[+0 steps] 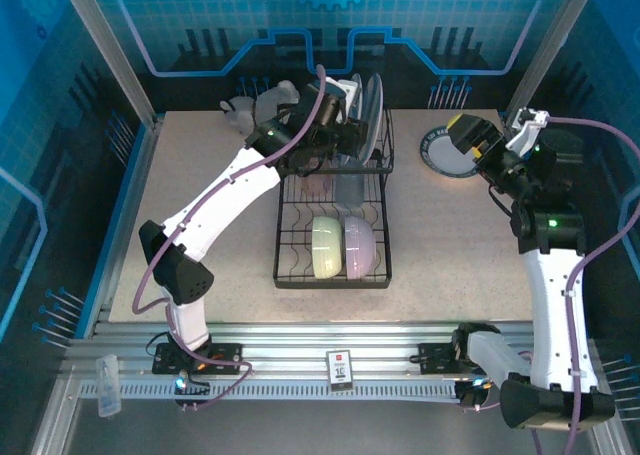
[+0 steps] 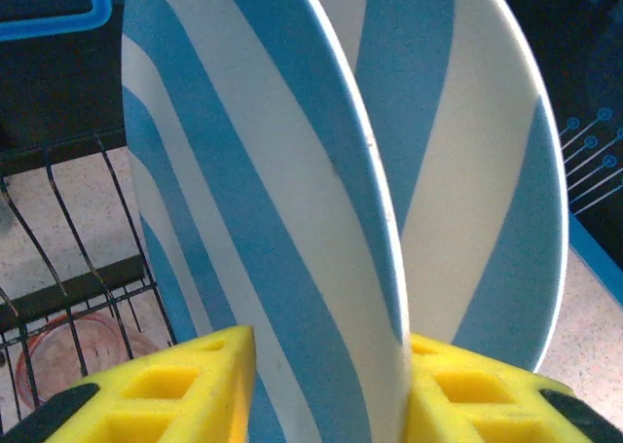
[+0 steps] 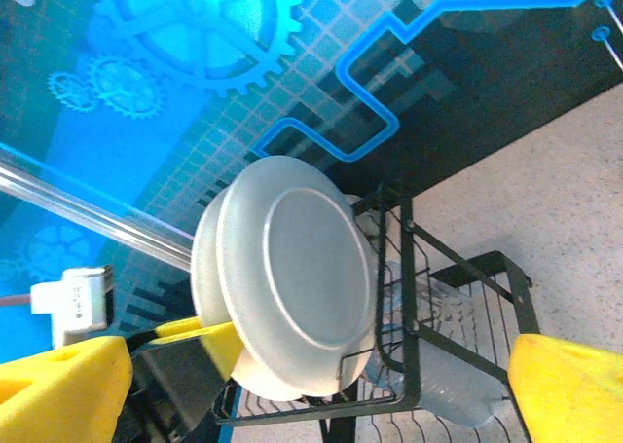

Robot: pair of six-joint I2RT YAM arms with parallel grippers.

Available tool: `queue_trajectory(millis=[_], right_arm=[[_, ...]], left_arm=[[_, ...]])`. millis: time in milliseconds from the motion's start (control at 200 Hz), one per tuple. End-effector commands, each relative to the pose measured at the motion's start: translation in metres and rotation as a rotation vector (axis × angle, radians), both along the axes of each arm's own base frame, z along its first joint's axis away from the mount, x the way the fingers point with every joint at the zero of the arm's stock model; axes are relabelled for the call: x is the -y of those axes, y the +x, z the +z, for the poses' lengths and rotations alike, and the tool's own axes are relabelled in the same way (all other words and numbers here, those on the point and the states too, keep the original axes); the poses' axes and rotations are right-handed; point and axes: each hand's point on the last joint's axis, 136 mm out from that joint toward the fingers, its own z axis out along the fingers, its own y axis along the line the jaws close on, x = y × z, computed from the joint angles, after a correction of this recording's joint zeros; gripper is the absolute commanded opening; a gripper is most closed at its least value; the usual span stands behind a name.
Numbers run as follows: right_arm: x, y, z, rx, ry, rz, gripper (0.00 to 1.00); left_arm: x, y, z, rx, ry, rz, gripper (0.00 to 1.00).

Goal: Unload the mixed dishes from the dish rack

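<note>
Black wire dish rack (image 1: 335, 210) is set at table centre. Blue-and-white striped plates (image 2: 292, 219) are stood upright at its 12 o'clock end. Pale green bowl (image 1: 327, 247) and lavender bowl (image 1: 361, 245) are stood on edge at 6. Another plate (image 1: 445, 157) is laid flat at 2.

A: Left arm (image 1: 225, 190)?
B: Reaches far and inward. Left gripper (image 2: 331, 389) sits astride the rim of a striped plate (image 2: 292, 170), one yellow finger each side. Clamped or not, can't tell.
A: Right arm (image 1: 545, 265)?
B: Elbow bent, right side. Right gripper (image 3: 311, 394) points inward, jaws spread wide.
</note>
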Motion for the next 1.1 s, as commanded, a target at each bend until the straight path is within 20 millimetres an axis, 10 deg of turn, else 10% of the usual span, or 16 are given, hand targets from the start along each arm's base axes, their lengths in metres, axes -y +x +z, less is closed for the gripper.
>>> queue_trajectory(millis=[0,425,1096], right_arm=[[-0.010,-0.012,0.011,0.021,-0.002,0.047,1.00],[-0.013,-0.030,0.010,0.030,0.019,0.050,1.00],[-0.020,-0.035,0.041,0.100,0.054,0.094,1.00]], left_arm=[[-0.001,0.004,0.011,0.029,-0.001,0.023,0.33],[-0.003,-0.001,0.018,0.049,0.012,-0.006,0.00],[-0.048,-0.052,0.113,0.273,-0.128,0.002,0.00]])
